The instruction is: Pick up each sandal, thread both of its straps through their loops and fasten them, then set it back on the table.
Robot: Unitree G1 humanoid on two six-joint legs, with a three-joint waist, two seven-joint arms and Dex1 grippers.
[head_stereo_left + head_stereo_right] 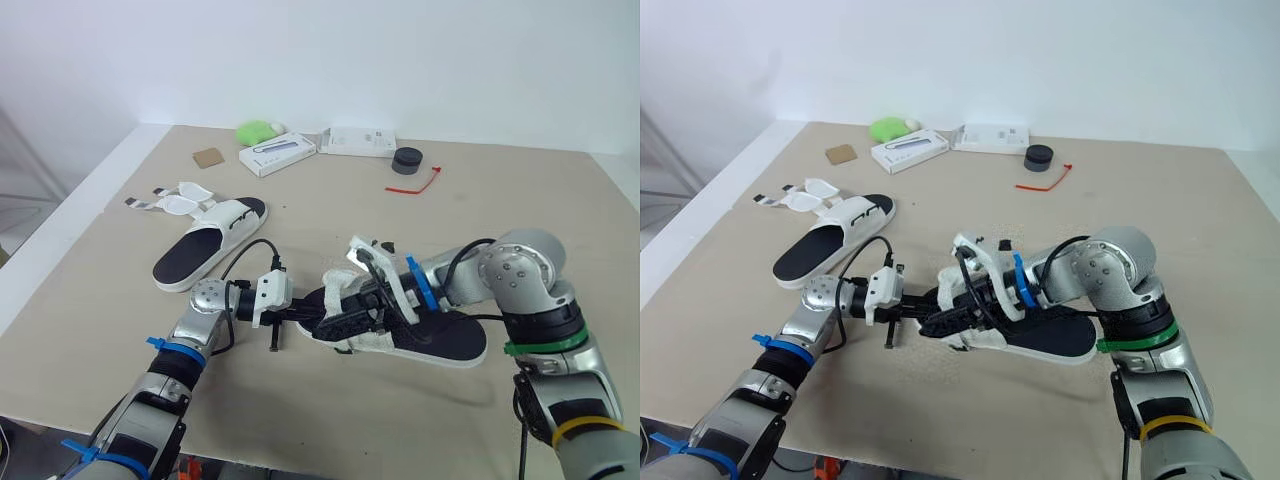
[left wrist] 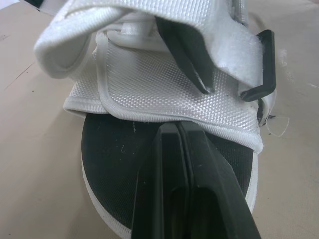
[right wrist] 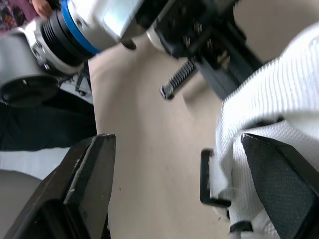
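Observation:
A white sandal with a black footbed (image 1: 440, 340) lies mid-table between my two grippers. My left gripper (image 1: 312, 314) is shut, its fingertips (image 2: 175, 130) resting on the footbed (image 2: 114, 164) just under the edge of the white woven strap (image 2: 164, 94). My right gripper (image 1: 357, 300) is open at the sandal's straps. One of its fingers (image 3: 281, 184) lies against the white strap (image 3: 269, 104), beside a black loop (image 3: 208, 180). The second sandal (image 1: 205, 248) lies at the left, with its straps (image 1: 170, 203) spread loose on the table.
Along the back stand a green object (image 1: 258, 130), two white boxes (image 1: 277, 153) (image 1: 358, 141) and a black round puck (image 1: 407, 160). A red tie (image 1: 415, 182) and a brown card (image 1: 208, 157) lie nearby. The table's left edge (image 1: 60, 240) runs close to the second sandal.

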